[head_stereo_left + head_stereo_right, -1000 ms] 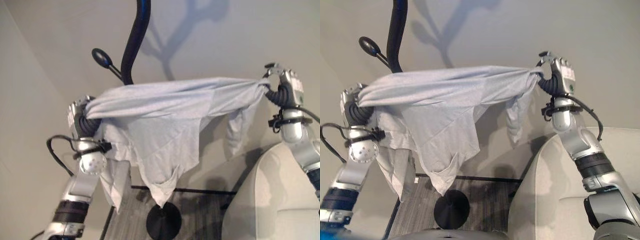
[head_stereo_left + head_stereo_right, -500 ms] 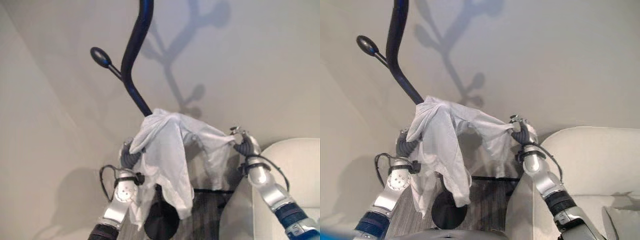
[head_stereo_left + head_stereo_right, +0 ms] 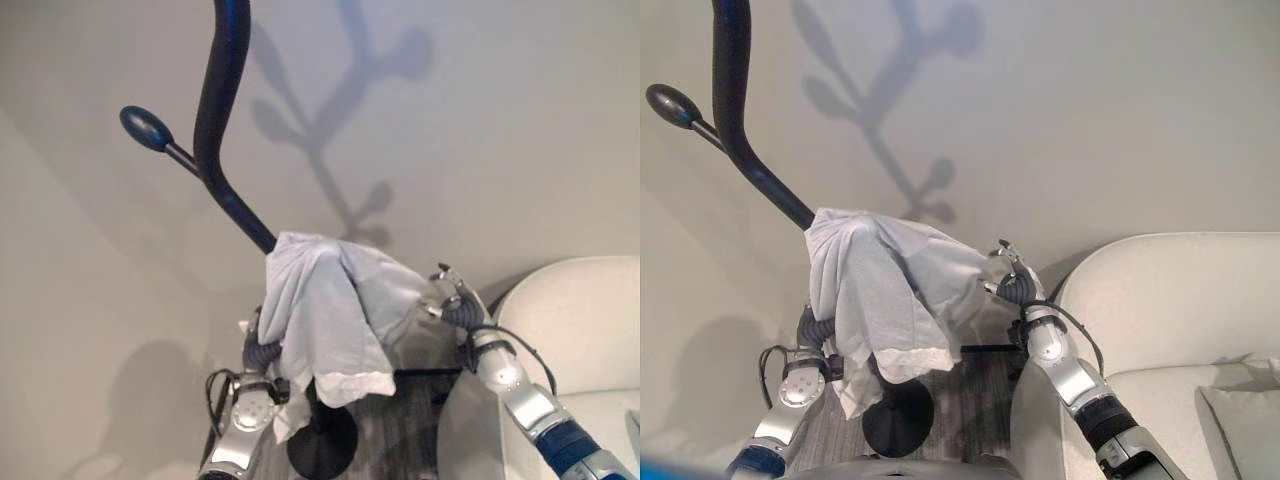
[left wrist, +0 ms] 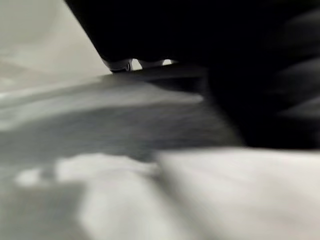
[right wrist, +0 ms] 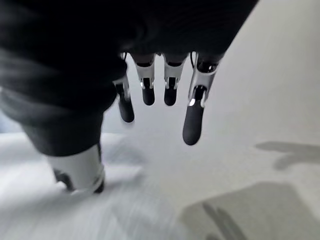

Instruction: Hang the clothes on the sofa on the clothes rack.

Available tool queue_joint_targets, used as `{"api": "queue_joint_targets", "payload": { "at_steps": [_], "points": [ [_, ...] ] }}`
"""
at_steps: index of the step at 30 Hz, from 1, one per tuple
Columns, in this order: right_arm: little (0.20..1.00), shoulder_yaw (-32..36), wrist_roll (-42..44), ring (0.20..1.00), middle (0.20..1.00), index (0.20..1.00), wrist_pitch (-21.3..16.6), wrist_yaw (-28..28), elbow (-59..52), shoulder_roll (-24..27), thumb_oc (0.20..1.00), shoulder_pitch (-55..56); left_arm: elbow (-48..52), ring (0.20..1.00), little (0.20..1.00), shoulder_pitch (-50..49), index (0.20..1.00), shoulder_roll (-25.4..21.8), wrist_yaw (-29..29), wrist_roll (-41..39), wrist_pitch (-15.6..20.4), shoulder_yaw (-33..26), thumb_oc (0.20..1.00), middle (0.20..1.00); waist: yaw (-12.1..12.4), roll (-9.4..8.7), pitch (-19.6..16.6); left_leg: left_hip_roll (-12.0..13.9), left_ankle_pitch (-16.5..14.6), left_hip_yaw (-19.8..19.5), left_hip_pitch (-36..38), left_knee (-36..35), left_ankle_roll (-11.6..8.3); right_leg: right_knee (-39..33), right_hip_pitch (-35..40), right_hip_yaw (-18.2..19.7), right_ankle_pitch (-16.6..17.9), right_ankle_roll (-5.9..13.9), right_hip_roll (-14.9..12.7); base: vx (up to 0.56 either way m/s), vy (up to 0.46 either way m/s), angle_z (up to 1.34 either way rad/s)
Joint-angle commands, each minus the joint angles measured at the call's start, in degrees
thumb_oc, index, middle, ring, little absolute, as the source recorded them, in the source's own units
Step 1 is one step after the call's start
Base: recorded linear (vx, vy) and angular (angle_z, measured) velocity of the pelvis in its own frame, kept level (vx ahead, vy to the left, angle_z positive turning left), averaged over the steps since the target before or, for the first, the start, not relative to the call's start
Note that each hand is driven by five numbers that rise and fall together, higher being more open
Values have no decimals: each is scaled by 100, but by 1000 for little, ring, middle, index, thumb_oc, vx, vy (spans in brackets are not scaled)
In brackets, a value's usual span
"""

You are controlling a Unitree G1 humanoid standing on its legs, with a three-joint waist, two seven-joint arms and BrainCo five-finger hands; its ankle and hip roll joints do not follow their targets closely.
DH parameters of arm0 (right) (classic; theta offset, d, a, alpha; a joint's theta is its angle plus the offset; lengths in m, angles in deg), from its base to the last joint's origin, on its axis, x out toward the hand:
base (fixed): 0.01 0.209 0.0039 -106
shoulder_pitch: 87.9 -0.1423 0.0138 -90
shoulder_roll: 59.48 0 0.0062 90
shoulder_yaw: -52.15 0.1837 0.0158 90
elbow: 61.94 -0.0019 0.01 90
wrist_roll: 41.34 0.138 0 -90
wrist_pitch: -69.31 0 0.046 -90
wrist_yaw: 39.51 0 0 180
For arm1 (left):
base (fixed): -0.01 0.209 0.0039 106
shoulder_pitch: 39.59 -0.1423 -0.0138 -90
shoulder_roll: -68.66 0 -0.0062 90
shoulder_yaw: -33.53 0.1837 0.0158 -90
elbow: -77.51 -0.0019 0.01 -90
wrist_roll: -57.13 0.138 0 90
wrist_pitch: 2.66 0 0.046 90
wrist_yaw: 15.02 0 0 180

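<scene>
1. We see a pale grey shirt (image 3: pixel 325 310) bunched and draped over a lower branch of the dark blue clothes rack (image 3: pixel 222 110), hanging down toward the rack's round base (image 3: pixel 322 450).
2. Our left hand (image 3: pixel 258 345) sits under the shirt's left side; we cannot tell how its fingers stand.
3. Our right hand (image 5: pixel 165 80) is at the shirt's right edge, fingers straight and spread, holding nothing.
4. A cream sofa (image 3: pixel 1160 300) stands at the right.
</scene>
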Motion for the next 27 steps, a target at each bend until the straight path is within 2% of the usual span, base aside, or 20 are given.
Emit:
{"api": "queue_joint_targets", "payload": {
  "at_steps": [1,5,9,14,15,18,22,23,27],
  "points": [
    [1000,16,234,1000,1000,1000,-134,3,53,-104,1000,-101,-419,1000,1000,-127,1000,99,-104,-338,168,-239,1000,1000,-47,-163,-141,55,-248,-8,20,355,-240,-1678,859,46,875,453,3,-11,39,-13],
    [1000,76,232,1000,1000,1000,-127,38,122,-123,1000,31,-916,1000,1000,-96,1000,223,-235,-609,190,-481,1000,1000,-86,-142,-186,-3,-287,91,123,185,-207,-1711,840,57,934,507,-35,-3,37,-14],
    [1000,458,151,1000,1000,1000,-220,241,133,-11,1000,422,-1664,1000,1000,-60,1000,156,-399,-258,221,-686,1000,1000,-155,-138,-227,-105,-279,171,257,-77,-189,-1718,829,17,987,592,-76,5,39,-7],
    [1000,1184,12,1000,1000,1000,-247,423,-366,190,1000,1044,-2228,1000,1000,-79,1000,165,-185,-479,243,-890,1000,1000,-348,-113,-224,-164,-272,265,339,-248,-164,-1690,764,17,1039,658,-112,-6,40,-5],
    [1000,1592,2,1000,1000,1000,-266,552,-522,205,1000,1322,-2564,1000,1000,-64,1000,215,-121,-712,224,-1122,1000,1000,-471,-112,-223,-180,-280,328,379,-304,-151,-1683,741,54,1063,686,-119,-5,49,-17],
    [1000,2267,156,1000,1000,1000,-293,769,-672,98,1000,1804,-3151,1000,1000,-30,1000,326,-57,-1035,161,-1476,1000,1000,-646,-87,-227,-208,-301,425,432,-374,-126,-1656,668,138,1086,718,-122,-4,52,-20],
    [1000,2973,653,1000,1000,1000,-359,1038,-515,-199,1000,2164,-3575,1000,1000,-74,1000,460,72,-1321,88,-1713,1000,1000,-804,-62,-233,-236,-336,493,466,-420,-95,-1625,589,234,1109,747,-126,-8,43,-27],
    [1000,3344,915,1000,1000,1000,-371,1273,-105,-390,1000,2241,-3703,1000,1000,-171,1000,531,197,-1419,70,-1756,1000,1000,-854,-42,-245,-257,-367,515,490,-444,-73,-1624,562,265,1124,762,-127,-18,64,-17],
    [1000,3838,2250,1000,1000,1000,-484,1559,1388,-872,1000,2007,-3876,1000,1000,-236,1000,608,379,-1807,37,-1761,1000,1000,-843,-30,-266,-296,-410,540,530,-497,-33,-1628,540,319,1157,789,-122,-4,50,-12]
  ]
}}
